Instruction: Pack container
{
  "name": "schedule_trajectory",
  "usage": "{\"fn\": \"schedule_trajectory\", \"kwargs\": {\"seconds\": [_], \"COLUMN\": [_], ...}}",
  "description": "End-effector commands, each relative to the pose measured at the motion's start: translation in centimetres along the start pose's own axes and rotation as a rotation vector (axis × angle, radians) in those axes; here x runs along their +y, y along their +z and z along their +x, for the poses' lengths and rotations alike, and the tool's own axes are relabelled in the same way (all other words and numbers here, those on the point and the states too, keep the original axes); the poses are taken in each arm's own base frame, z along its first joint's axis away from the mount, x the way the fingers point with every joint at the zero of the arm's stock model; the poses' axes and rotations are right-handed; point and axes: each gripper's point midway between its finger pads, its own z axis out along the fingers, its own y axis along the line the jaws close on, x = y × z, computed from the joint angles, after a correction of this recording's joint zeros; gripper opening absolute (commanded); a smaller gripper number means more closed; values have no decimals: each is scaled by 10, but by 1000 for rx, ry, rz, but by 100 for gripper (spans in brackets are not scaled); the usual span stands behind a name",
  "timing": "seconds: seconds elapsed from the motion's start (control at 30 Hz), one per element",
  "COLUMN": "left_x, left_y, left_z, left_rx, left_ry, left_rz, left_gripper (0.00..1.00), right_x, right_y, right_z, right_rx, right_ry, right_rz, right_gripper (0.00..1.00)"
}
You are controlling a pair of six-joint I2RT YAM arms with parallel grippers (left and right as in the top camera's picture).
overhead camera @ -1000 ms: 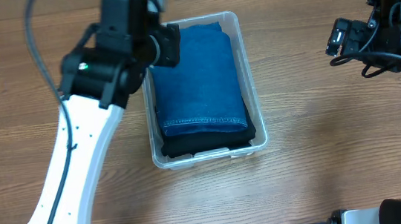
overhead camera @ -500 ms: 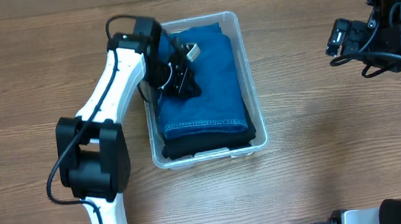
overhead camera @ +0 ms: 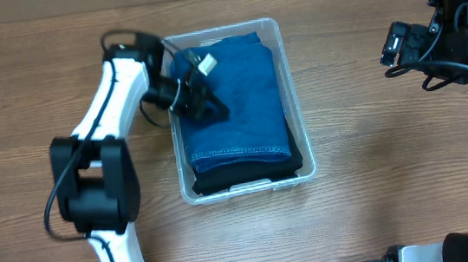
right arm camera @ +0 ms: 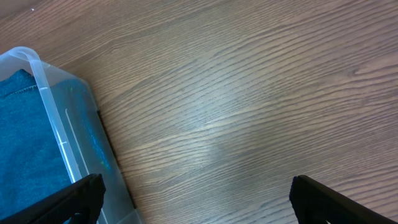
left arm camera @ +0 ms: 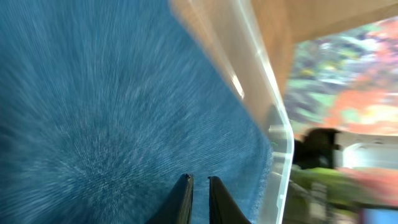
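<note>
Container [overhead camera: 292,90] sits at about the centre of the table [overhead camera: 376,151]. It is filled by folded blue denim [overhead camera: 248,95] over a black cloth [overhead camera: 239,176]. Since half a second ago, we see that the left arm has moved only a little. The left gripper [overhead camera: 212,109] is low over the denim near the bin's left wall. The right gripper [overhead camera: 390,45] is unmoved, well apart.

From the left wrist, the left gripper [left arm camera: 199,183] is nearly closed above the denim [left arm camera: 93,93]. Blur hides any pinch. The clear wall [left arm camera: 273,124] runs just beside it.

From the right wrist, the right gripper [right arm camera: 199,186] is spread wide and empty. The container's corner [right arm camera: 56,124] is at left, with open wood [right arm camera: 249,93] ahead.
</note>
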Motion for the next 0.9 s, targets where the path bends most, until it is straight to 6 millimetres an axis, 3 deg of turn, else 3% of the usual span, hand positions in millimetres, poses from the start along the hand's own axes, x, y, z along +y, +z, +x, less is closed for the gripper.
{"fn": "schedule_trajectory", "kwargs": {"seconds": [0.0, 0.03, 0.1, 0.13, 0.17, 0.23, 0.37, 0.43, 0.53, 0.63, 0.77, 0.8, 0.87], "left_x": [-54, -59, -53, -45, -40, -32, -8, 10, 28, 21, -11, -26, -38], "left_y": [-90, -135, -174, -207, -227, -252, -265, -270, -279, -290, -292, -289, -285], "left_z": [-41, -44, -40, -31, -23, -13, -4, 3, 24, 35, 52, 63, 79], "left_rx": [-164, -241, -322, -406, -466, -535, -539, -510, -472, -489, -508, -538, -580], "left_ry": [194, 170, 52, -86, -183, -298, -390, -429, -522, -537, -504, -471, -444], "left_rz": [-358, -584, -788, -937, -1016, -1091, -1107, -1126, -1121, -1125, -1114, -1105, -1111], "left_gripper": [27, 100, 100, 100, 100, 100, 100, 100, 100, 100, 100, 100, 100], "right_x": [1, 5, 31, 47, 50, 62, 89, 101, 96, 79, 74, 67, 58], "right_y": [-6, -7, -9, -12, -11, -1, 30, 31, 28, 14, -24, -39, -54], "right_z": [-4, -7, -10, -11, -13, -18, -25, -27, -21, -13, -3, 4, 15], "right_rx": [-26, -39, -50, -66, -79, -91, -87, -97, -74, -61, -129, -176, -232], "right_ry": [0, -6, -114, -202, -230, -299, -390, -400, -395, -337, -316, -307, -299], "right_rz": [-11, -31, -173, -245, -247, -247, -283, -335, -320, -244, -260, -249, -234], "right_gripper": [100, 100, 100, 100, 100, 100, 100, 100, 100, 100, 100, 100, 100]}}
